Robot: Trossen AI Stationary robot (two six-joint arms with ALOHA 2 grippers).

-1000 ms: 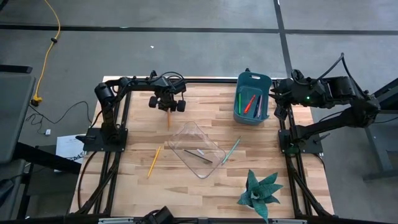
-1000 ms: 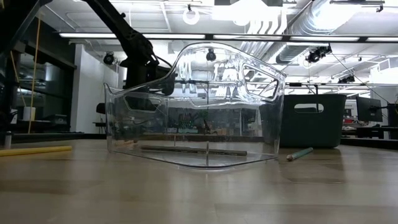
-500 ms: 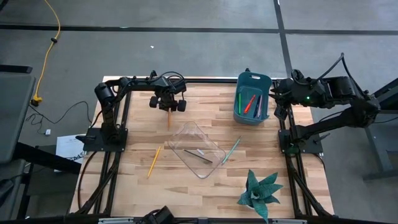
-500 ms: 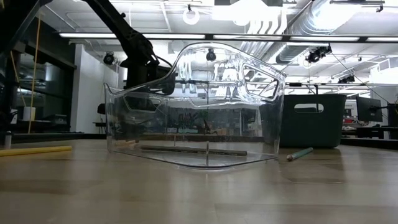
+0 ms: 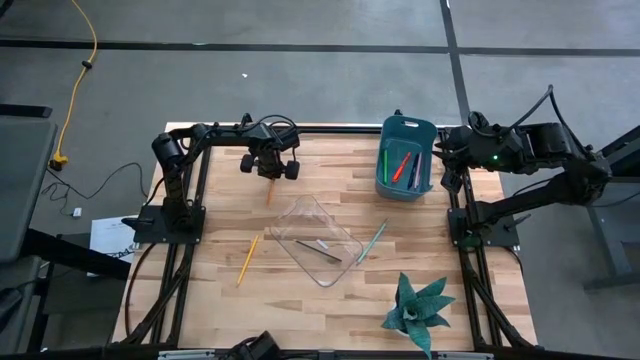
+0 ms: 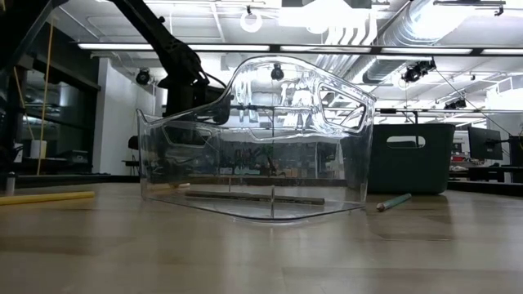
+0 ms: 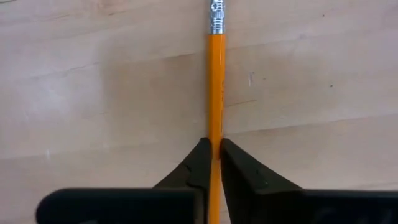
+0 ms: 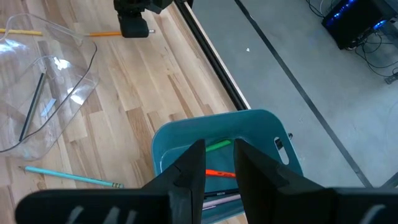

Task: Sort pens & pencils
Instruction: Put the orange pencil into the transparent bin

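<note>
A yellow-orange pencil [image 7: 216,74] lies on the wooden table at the far left, with my left gripper [image 5: 270,170] pointing down and shut on it. A second yellow pencil [image 5: 246,258] lies toward the near left. A pale teal pencil [image 5: 372,242] rests to the right of the clear bin [image 5: 300,207]. A dark pen [image 5: 318,250] lies inside that bin. Red [image 5: 403,165] and green [image 5: 384,163] pens lie in the teal bin [image 5: 408,122]. My right gripper [image 8: 217,152] hangs open, high above the teal bin, touching nothing. My left gripper pinches the pencil's shaft [image 7: 215,127] between its two fingertips [image 7: 200,158], well away from the eraser end [image 7: 216,15]. The fingers come from above, pointing down, one on each side of the shaft, lying across it. The pencil lies flat on the table.
A teal spiky plant [image 5: 415,310] stands at the near right corner. The clear bin sits mid-table, upright and turned cornerwise. Black arm frames [image 5: 170,215] run along both table edges. Bare wood shows between the clear bin and the near edge.
My left gripper has shut on the yellow pencil beneath it without shifting its place. The pencil stays on the table. My right gripper has kept still.
</note>
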